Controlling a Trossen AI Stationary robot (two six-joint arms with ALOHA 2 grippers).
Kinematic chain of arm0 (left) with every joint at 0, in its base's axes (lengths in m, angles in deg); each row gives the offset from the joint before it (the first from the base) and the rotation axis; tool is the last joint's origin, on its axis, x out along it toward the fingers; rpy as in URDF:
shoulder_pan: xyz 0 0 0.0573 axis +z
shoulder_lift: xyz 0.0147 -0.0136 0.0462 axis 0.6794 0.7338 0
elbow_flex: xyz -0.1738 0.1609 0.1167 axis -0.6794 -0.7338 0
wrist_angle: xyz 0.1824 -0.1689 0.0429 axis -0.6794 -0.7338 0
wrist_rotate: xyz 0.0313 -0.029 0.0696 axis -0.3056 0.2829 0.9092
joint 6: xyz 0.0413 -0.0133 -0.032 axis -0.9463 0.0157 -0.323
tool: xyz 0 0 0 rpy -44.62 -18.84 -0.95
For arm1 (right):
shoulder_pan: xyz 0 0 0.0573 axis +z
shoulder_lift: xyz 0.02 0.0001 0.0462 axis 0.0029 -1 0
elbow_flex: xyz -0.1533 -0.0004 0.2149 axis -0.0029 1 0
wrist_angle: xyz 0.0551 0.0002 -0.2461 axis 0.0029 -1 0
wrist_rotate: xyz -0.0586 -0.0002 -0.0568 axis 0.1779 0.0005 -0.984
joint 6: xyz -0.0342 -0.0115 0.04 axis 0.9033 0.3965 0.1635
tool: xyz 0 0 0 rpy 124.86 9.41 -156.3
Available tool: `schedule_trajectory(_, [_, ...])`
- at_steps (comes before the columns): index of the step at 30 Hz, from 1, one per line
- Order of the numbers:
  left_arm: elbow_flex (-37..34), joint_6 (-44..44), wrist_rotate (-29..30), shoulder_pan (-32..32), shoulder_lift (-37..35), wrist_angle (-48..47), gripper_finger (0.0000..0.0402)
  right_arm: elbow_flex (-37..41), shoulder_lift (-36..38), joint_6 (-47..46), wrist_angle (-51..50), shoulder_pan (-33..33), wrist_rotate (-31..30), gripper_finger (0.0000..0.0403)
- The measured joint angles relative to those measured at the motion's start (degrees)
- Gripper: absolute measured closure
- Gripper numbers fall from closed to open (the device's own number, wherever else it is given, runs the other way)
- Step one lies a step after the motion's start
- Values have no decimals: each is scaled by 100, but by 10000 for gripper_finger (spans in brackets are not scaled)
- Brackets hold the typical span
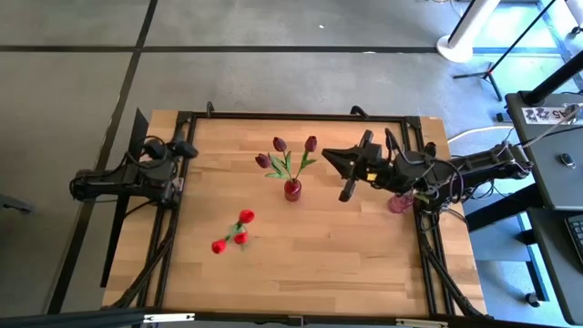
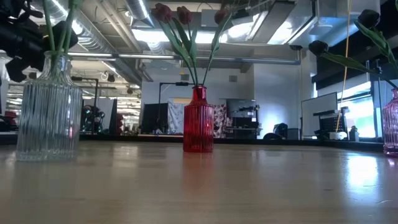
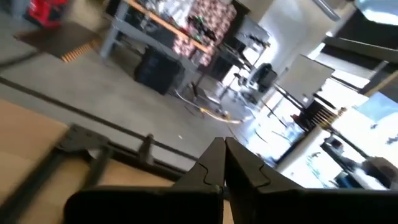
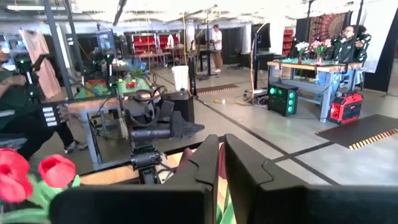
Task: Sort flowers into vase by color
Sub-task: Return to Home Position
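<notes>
Three maroon tulips (image 1: 280, 146) stand with their stems in a red ribbed vase (image 1: 292, 189) at the table's middle; the vase also shows in the low view (image 2: 198, 121). Red tulips (image 1: 239, 231) stand in a clear ribbed vase (image 2: 50, 106) nearer the front left. A pink vase (image 1: 399, 202) at the right edge holds near-black tulips (image 2: 370, 17) and is partly hidden under my right arm. My right gripper (image 1: 330, 156) is shut and hovers just right of the maroon tulips, holding nothing. My left gripper (image 1: 189, 148) is shut and empty at the table's left edge.
A black metal frame (image 1: 301, 116) runs round the wooden table top. Bare wood lies in front of the red vase and toward the front right. In the right wrist view, people and workbenches show in the room beyond the table.
</notes>
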Motion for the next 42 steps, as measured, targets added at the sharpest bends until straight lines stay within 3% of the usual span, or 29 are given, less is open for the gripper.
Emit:
schedule_trajectory(3, [0, 233, -474, 0, 0, -9, 401, 285, -23, 103, 528, -1, -2, 375])
schedule_trajectory(6, [0, 108, -981, 0, 0, -13, 401, 857, -32, 214, 1747, 0, -2, 375])
schedule_trajectory(10, [0, -7, -2046, 0, 0, 64, 401, 1685, -32, 592, 3567, -1, 11, 375])
schedule_trajectory(13, [0, -573, -3034, 0, 0, 367, 401, 2156, -25, 568, 4533, 0, 52, 375])
schedule_trajectory(18, [0, -1873, -4595, -2, 0, 1066, 401, 2625, -29, 553, 5335, -2, 254, 375])
schedule_trajectory(22, [0, -2319, -5419, -4, 0, 1199, 401, 2777, -29, 547, 5425, -2, 402, 375])
schedule_trajectory(25, [0, -2329, -5645, -2, 0, 1192, 401, 2855, -3, 551, 5462, -2, 521, 375])
schedule_trajectory(30, [0, -2313, -5271, -2, 0, 1186, 401, 3210, 352, 551, 5597, 1, 655, 375])
schedule_trajectory(38, [0, -2039, -5289, -2, 0, 1179, 401, 3887, 1008, 549, 5567, 4, 1113, 375])
schedule_trajectory(42, [0, -2343, -5290, -2, 0, 1170, 401, 4159, 1169, 548, 5564, 4, 1112, 375])
